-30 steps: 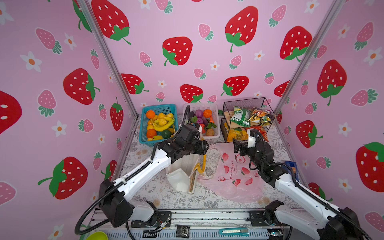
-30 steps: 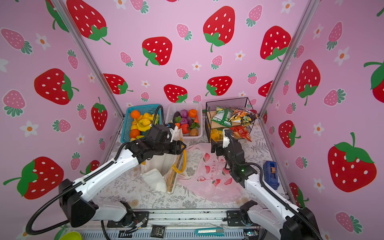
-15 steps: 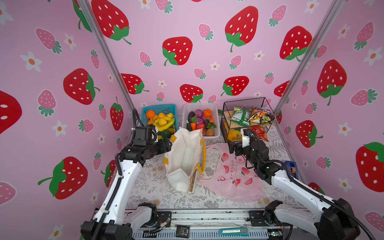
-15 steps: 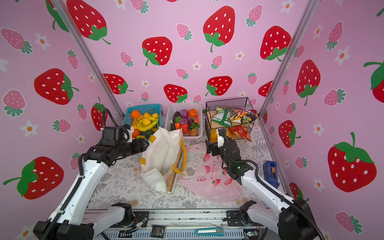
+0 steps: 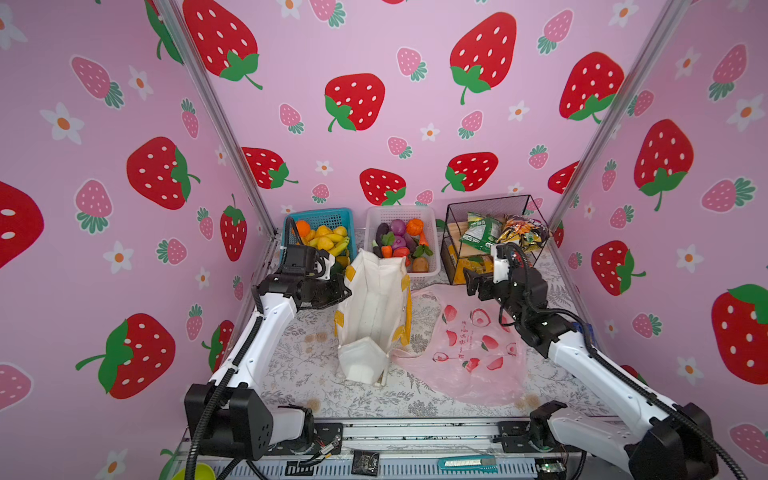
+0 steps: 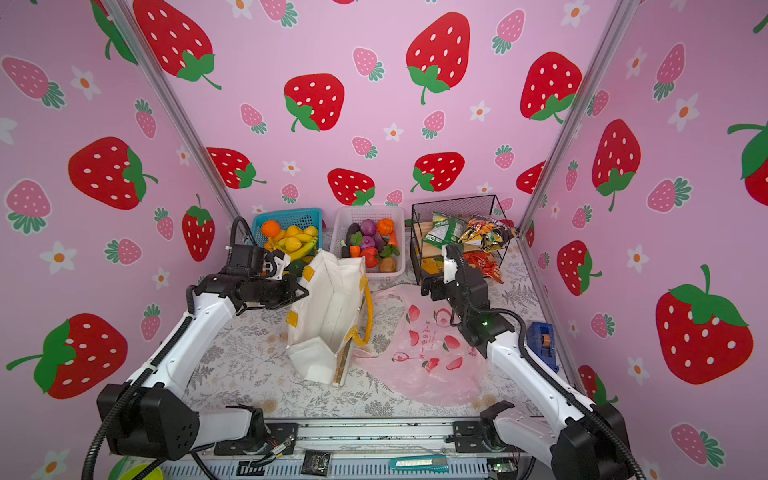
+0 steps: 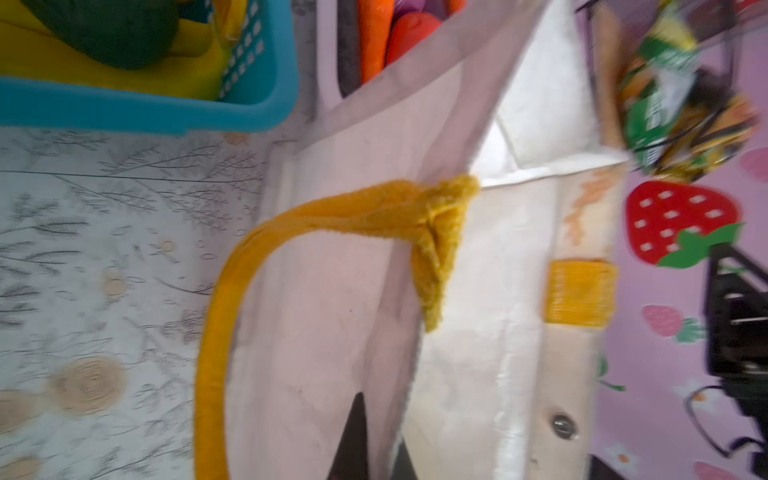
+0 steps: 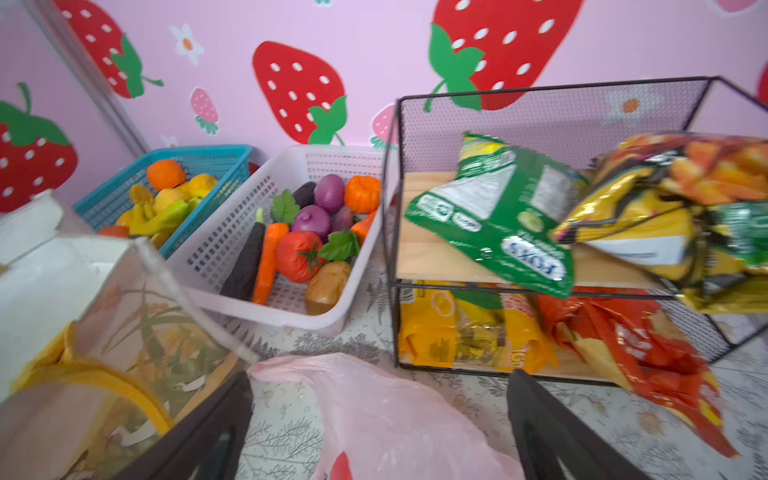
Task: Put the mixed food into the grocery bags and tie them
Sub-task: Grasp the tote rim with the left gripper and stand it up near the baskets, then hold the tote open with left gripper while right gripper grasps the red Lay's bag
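**A:** What's the biggest thing at the fingers?

**B:** The canvas tote [image 5: 374, 307], standing upright with its mouth open. The left gripper [image 5: 345, 292] is at its side. In the left wrist view the two dark fingertips [image 7: 356, 436] are clenched together, and the tote's wall seems to run between them. A yellow strap [image 7: 232, 291] loops down the outside of that wall, just past the fingertips.

**A:** And the pink plastic bag [image 5: 469, 345]?

**B:** It lies flat on the table [image 5: 299, 374], on the far side of the tote from the left fingers. The right gripper [image 5: 473, 283] hangs over its back edge. Its fingers [image 8: 552, 432] are spread wide and grasp nothing, and the bag's crumpled rim shows below the gap.

**A:** Where's the food?

**B:** The snack packets [image 8: 490, 224] lie in the wire rack [image 5: 536, 208], just beyond the right fingertips. The toy vegetables [image 5: 401, 243] are in the white basket [image 5: 434, 266], further beyond those fingertips, between the rack and the tote.

**A:** Which ones can you make out?

**B:** The tomato [image 8: 297, 255], the dark long one [image 8: 245, 266], the carrot [image 8: 268, 257] and the potato [image 8: 328, 284], lying side by side.
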Controlling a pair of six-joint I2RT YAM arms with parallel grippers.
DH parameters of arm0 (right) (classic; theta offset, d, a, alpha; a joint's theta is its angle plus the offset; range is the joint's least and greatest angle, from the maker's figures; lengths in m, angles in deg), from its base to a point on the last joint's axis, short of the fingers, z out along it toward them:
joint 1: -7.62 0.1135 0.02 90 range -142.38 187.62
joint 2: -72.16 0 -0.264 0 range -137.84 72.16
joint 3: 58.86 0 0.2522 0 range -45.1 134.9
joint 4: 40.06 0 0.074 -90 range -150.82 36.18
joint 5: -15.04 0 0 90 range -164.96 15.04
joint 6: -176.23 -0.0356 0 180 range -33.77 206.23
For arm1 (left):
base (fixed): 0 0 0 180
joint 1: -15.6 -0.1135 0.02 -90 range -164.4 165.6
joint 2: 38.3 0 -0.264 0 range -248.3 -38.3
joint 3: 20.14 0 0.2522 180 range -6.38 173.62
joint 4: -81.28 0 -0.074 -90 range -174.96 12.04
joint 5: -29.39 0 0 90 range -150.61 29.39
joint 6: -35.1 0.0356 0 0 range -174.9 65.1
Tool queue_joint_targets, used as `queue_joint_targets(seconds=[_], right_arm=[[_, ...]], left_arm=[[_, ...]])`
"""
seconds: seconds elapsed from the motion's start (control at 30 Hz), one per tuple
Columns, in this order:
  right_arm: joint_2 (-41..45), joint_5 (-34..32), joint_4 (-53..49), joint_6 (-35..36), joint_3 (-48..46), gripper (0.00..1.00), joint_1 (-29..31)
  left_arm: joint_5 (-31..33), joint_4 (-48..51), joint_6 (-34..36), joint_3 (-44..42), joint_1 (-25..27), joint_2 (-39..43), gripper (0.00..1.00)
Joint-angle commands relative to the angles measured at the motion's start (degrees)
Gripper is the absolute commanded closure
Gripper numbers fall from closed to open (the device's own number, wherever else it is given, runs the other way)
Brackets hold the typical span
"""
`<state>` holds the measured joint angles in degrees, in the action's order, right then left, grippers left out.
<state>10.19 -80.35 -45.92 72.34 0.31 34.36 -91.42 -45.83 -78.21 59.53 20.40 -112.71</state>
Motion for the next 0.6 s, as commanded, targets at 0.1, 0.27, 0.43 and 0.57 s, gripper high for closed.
queue_joint_targets(seconds=[0.1, 0.27, 0.43, 0.57], right_arm=[[2.53, 0.53, -8.92, -2.33, 9.19, 0.04, -9.18], [-2.84, -1.55, -16.35, 0.1, 18.3, 0.04, -10.85], [-6.14, -2.5, -18.15, 1.4, 21.55, 0.04, -10.92], [-8.62, -3.04, -17.77, 2.13, 22.93, 0.05, -10.83]], left_arm=[[-12.71, -17.34, -15.29, -6.03, 2.73, 0.41, 1.0], [-17.87, -29.57, -25.67, -10.83, 4.56, 0.58, 1.0], [-20.61, -39.57, -35.77, -13.08, 6.43, 2.0, 1.0], [-19.88, -41.6, -37.73, -13.19, 8.18, 3.78, 1.0]])
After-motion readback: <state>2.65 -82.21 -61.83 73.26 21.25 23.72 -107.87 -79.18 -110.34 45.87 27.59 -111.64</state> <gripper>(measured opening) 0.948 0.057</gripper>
